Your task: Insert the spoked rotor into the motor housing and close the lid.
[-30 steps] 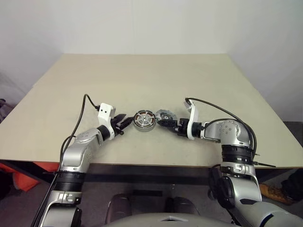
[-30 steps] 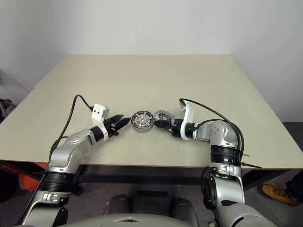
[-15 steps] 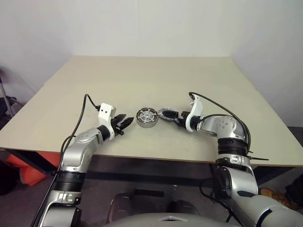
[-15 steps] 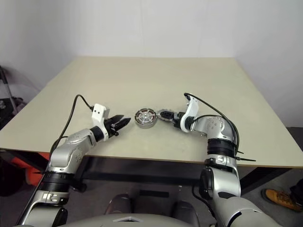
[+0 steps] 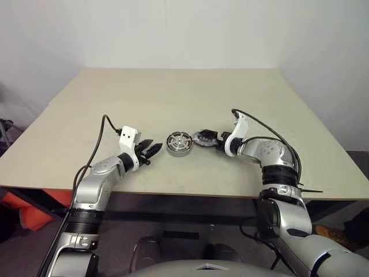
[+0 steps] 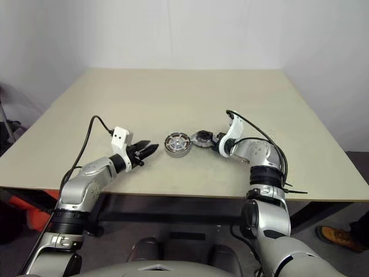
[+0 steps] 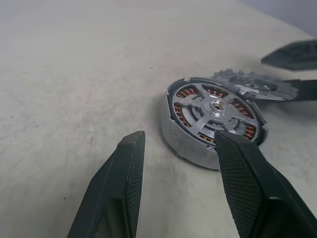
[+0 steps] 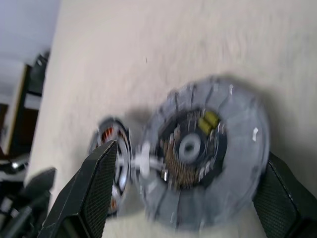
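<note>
A: Rotor count? One small flat grey metal spoked rotor [image 8: 205, 153] with a notched rim; one short round silver motor housing [image 5: 178, 144] with copper windings.

B: Left to right, please.

A: The left gripper [image 5: 154, 149], its two black fingers spread with nothing between them, is near the housing's left side. The housing rests flat on the beige desk [image 5: 173, 98]. Just right of it the rotor is tilted and pinched across its rim by the right gripper [image 5: 207, 138], whose jaws stand wide.

B: Touching the housing?

A: Very close; I cannot tell.
</note>
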You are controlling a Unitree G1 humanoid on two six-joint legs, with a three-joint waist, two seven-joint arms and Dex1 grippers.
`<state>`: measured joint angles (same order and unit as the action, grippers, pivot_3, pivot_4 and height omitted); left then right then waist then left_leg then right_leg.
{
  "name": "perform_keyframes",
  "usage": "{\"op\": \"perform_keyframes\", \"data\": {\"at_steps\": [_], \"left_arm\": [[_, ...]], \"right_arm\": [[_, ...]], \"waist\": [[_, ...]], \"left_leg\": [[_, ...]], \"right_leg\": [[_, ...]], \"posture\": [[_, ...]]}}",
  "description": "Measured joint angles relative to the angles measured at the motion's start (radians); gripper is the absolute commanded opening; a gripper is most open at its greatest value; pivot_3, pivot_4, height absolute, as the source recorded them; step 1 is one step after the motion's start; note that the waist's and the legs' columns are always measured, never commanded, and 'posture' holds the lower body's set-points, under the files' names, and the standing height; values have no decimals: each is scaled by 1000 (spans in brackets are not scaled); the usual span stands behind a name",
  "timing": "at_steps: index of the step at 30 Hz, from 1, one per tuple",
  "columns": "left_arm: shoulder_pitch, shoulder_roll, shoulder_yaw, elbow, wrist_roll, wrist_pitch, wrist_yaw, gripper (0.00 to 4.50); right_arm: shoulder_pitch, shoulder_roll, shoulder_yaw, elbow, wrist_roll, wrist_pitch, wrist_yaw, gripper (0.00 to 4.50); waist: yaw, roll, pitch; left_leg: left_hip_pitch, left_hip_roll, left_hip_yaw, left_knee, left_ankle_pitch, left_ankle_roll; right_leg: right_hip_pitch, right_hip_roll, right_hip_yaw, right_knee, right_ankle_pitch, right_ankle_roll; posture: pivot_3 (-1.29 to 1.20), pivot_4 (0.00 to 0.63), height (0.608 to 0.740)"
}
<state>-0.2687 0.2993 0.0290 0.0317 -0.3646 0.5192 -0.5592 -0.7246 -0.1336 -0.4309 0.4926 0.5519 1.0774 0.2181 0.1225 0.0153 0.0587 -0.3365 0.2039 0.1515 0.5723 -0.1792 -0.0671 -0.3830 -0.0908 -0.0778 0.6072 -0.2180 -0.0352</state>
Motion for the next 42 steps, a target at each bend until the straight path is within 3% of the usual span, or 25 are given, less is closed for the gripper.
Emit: {"op": "perform_keyframes", "data": {"at_steps": [5,9,22,29,35,42], "left_arm": [[0,0,-3,0,8,0,0,2371],[0,0,-6,0,14,-1,0,2371],[0,0,-5,2,16,-9,0,2371],[-4,3,7,11,17,-17,3,2371],[-12,18,37,36,16,-33,13,2371],[-12,30,59,37,16,-42,19,2371]], "right_arm": [[-23,19,-10,2,22,-12,1,4463],[-29,19,-10,2,40,-1,6,4463],[-88,31,3,-152,121,204,-8,4463],[-105,94,3,-251,158,319,-56,4463],[-107,170,21,-299,160,348,-82,4463],[-107,160,44,-300,157,327,-67,4463]], "waist": [[0,1,0],[0,1,0],[-1,1,0],[-1,1,0],[-1,1,0],[2,1,0]], "left_leg": [[-15,4,-2,-1,-1,4],[-28,5,-3,1,-4,9],[-21,6,-2,3,-4,8],[-21,6,-2,1,-4,8],[-21,6,-2,1,-3,6],[-20,5,-3,1,-2,5]], "right_leg": [[-17,11,0,6,8,-18],[-26,14,0,11,7,-20],[-22,14,1,9,5,-21],[-23,14,1,9,5,-21],[-23,14,2,9,4,-19],[-22,14,2,9,3,-13]], "posture": [[0,0,740],[0,0,740],[0,0,740],[0,0,740],[0,0,740],[0,0,740]]}}
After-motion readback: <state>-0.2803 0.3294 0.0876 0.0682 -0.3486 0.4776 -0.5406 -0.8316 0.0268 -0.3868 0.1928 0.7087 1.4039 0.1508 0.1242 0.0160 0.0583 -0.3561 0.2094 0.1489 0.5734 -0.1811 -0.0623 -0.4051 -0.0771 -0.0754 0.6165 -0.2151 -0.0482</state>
